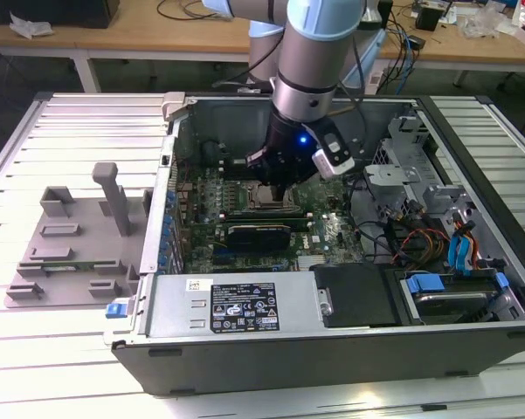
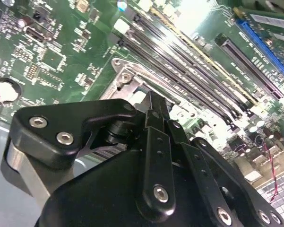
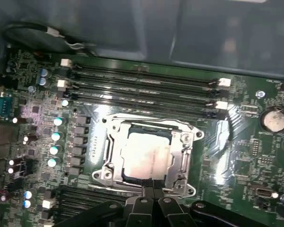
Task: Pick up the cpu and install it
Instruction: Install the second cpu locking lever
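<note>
My end effector [image 3: 153, 189], fingers together and gripping nothing, poised just above socket [image 3: 149, 156] edge; cpu [image 3: 146, 153] already lying flat in socket on motherboard [image 3: 236, 156]; pickup and placement apparently done, retention frame seemingly unlatched.

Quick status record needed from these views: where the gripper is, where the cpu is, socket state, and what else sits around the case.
gripper: low over the motherboard inside the open computer case, at the near edge of the socket
fingers: tips together at the cpu's edge; nothing seen between them
cpu: lying flat inside the socket frame
socket frame: metal, around the cpu on the motherboard
motherboard: green, memory slots beside the socket
computer case: open, lying on its side
grey tray: on the exterior view's left, outside the case
</note>
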`<state>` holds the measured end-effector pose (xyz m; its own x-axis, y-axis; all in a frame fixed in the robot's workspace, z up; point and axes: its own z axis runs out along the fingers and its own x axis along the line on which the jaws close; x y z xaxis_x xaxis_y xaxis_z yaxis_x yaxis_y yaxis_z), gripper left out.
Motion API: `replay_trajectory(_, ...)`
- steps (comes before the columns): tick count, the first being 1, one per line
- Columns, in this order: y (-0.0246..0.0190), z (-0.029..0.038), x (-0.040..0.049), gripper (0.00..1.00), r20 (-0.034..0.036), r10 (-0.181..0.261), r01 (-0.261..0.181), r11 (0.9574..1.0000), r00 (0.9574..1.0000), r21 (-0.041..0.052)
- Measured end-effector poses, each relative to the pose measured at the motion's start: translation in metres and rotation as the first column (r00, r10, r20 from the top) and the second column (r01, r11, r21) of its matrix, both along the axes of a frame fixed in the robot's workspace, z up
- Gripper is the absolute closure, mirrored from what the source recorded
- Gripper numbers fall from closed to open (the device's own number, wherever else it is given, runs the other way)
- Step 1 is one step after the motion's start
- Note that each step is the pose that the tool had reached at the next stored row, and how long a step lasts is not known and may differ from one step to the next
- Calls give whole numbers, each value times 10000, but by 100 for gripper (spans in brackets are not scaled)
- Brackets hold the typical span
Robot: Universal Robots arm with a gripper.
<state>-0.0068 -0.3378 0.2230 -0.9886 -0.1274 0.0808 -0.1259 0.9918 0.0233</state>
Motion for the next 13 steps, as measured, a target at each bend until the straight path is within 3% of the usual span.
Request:
replay_trajectory(1,32,0,46,89,-45,1,-1,10000,10000,-59)
replay_trajectory(4,67,21,58,89,-46,-1,1,9999,10000,-140)
replay_trajectory(8,151,112,58,89,-44,0,-1,9998,10000,-219)
replay_trajectory(11,167,191,59,89,-40,1,-2,9997,10000,-235)
replay_trajectory(13,167,193,58,89,-39,-1,0,9997,10000,-234)
